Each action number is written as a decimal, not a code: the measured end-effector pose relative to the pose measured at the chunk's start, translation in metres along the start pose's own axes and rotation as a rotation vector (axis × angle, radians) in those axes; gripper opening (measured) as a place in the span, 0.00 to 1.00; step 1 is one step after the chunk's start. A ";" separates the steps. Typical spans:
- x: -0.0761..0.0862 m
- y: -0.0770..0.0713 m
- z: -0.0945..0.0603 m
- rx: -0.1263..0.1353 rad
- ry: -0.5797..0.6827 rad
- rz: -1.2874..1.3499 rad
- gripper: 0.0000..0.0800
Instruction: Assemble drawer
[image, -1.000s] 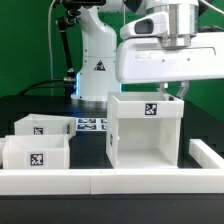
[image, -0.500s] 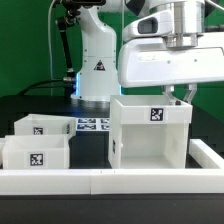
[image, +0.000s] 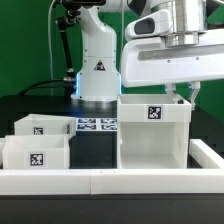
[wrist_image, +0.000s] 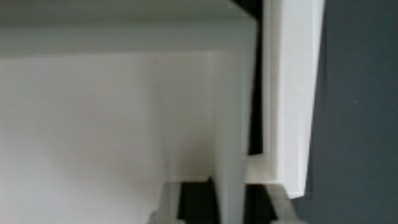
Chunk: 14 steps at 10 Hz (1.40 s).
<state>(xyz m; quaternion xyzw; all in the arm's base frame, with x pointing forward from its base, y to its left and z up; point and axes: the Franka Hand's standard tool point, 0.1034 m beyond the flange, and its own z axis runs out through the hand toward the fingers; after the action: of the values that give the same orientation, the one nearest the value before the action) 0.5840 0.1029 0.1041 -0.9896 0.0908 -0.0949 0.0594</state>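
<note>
The tall white boxy casing (image: 153, 140) stands on the black table at the exterior view's right, open side toward the camera, with a tag on its top front edge. My gripper (image: 183, 95) comes down over its top far right corner and is shut on its side wall. In the wrist view the thin white wall (wrist_image: 231, 120) runs between my two fingers (wrist_image: 192, 202), and my gripper (wrist_image: 231, 205) pinches it. Two small shallow trays lie at the exterior view's left, one behind (image: 42, 125) and one in front (image: 36, 152), each with a tag.
A low white border wall (image: 100, 181) runs along the front and turns back at the right (image: 207, 153), close to the casing. The marker board (image: 97, 125) lies flat behind the trays. The arm's white base (image: 97, 70) stands at the back.
The casing has slid toward the exterior view's right, held by my gripper, which moved with it. The trays have not moved.
</note>
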 end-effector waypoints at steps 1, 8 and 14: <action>0.001 -0.002 0.002 0.008 0.010 0.079 0.05; 0.020 0.000 -0.005 0.065 0.059 0.564 0.06; 0.031 0.010 -0.009 0.106 0.052 0.858 0.06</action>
<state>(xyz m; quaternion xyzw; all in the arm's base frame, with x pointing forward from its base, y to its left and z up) 0.6102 0.0868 0.1167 -0.8552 0.4902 -0.0909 0.1419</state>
